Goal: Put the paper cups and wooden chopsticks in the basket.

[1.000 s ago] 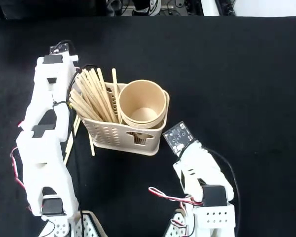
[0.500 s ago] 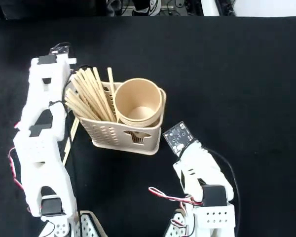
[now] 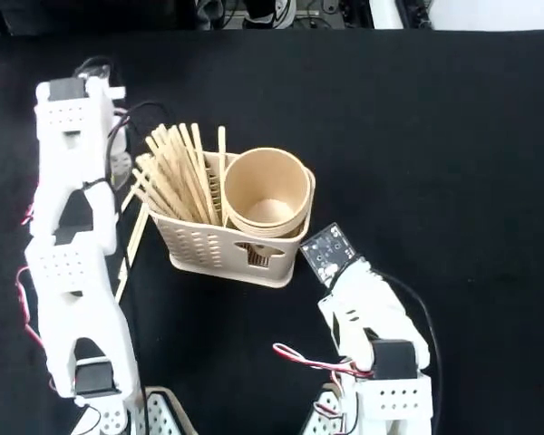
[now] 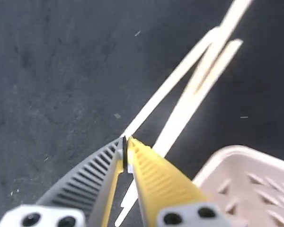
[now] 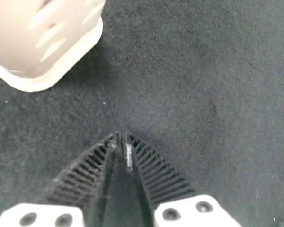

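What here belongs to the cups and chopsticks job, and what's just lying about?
Part of the job:
basket
paper cups, nested inside it
chopsticks standing in it
loose chopsticks on the table beside the basket

Just lying about:
gear past the table's far edge

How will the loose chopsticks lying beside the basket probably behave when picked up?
The loose chopsticks look thin, straight and wooden, so probably stiff and light. They lie flat and touching on the table, so gripping one may drag or pivot another.
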Motion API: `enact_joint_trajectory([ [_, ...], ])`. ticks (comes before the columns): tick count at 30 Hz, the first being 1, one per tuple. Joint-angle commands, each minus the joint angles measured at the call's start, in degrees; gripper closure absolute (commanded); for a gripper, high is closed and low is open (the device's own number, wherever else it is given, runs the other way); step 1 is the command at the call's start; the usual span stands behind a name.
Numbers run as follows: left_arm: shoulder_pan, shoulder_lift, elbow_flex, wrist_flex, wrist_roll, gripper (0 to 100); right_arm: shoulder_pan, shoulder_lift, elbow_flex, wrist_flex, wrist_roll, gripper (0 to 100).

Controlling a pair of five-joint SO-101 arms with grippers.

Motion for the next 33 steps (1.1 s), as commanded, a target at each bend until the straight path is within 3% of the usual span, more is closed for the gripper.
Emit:
enact_joint_trajectory([
  [1, 2.1, -3.3, -7.4, 0.8, -0.4, 97, 0.4, -3.9, -0.1, 0.2, 0.4, 98.6],
  [8, -2.1, -7.4, -5.5, 0.8, -1.1, 97, 0.5, -3.9, -0.1, 0.2, 0.4, 98.6],
  [12, -1.5, -4.7, -5.7, 0.6, -7.9, 96, 0.5, -3.9, -0.1, 0.2, 0.4, 98.6],
  [21, -0.7, 9.1, -6.0, -7.1, -8.6, 68, 0.5, -3.9, -0.1, 0.2, 0.4, 98.6],
  [30, 1.6, 13.6, -9.3, -4.7, -8.8, 67, 0.5, -3.9, -0.1, 0.2, 0.4, 98.6],
  [33, 2.3, 17.1, -8.8, -5.8, -9.0, 76, 0.5, -3.9, -0.1, 0.2, 0.4, 98.6],
])
